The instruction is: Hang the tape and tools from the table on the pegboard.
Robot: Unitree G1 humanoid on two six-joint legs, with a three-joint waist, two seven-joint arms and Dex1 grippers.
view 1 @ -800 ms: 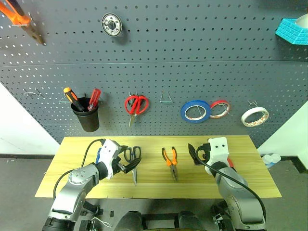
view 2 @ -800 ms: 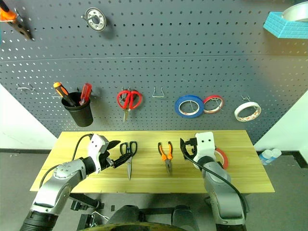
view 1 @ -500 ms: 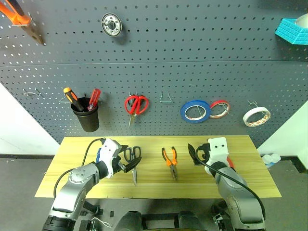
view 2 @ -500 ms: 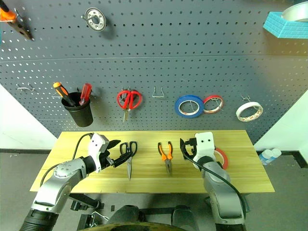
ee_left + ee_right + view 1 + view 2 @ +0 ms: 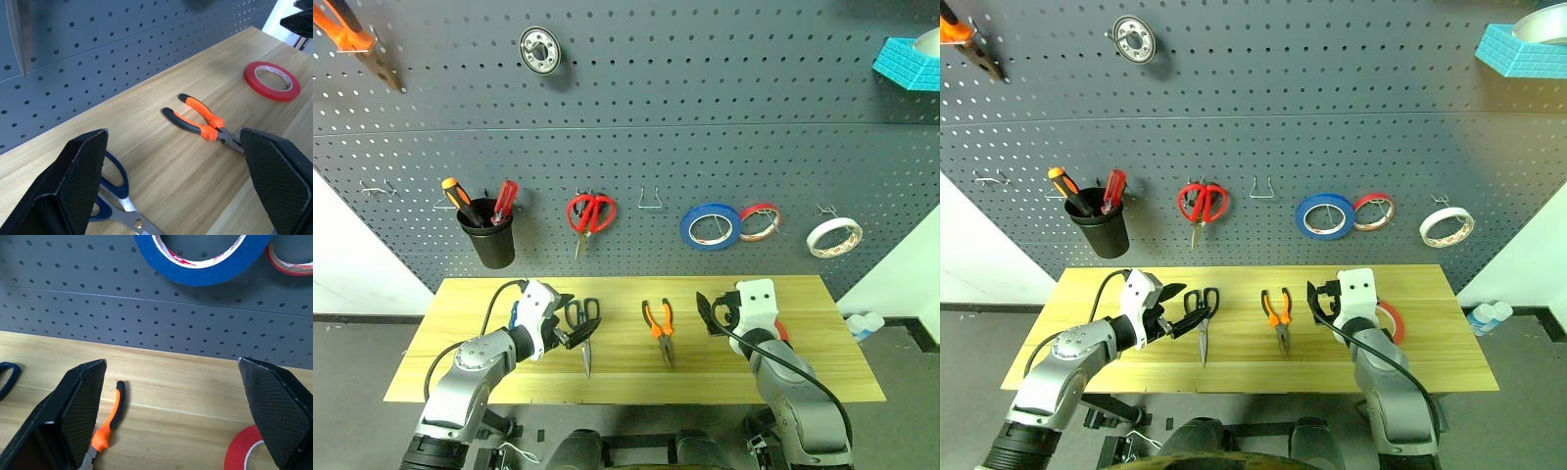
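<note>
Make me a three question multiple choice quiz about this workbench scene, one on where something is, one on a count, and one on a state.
1. Where do the pliers lie?
A. in the black cup
B. on the table, between the dark-handled scissors and the right gripper
C. hung on the pegboard

2. How many rolls of tape hang on the pegboard?
A. one
B. three
C. five

3. How is the left gripper?
A. open, holding nothing
B. shut on the pliers
C. shut on a tape roll

Answers:
1 B, the orange handles rest on the wood mid-table.
2 B, a blue roll, a red roll and a white roll hang there.
3 A, the left wrist view shows its fingers wide apart.
</note>
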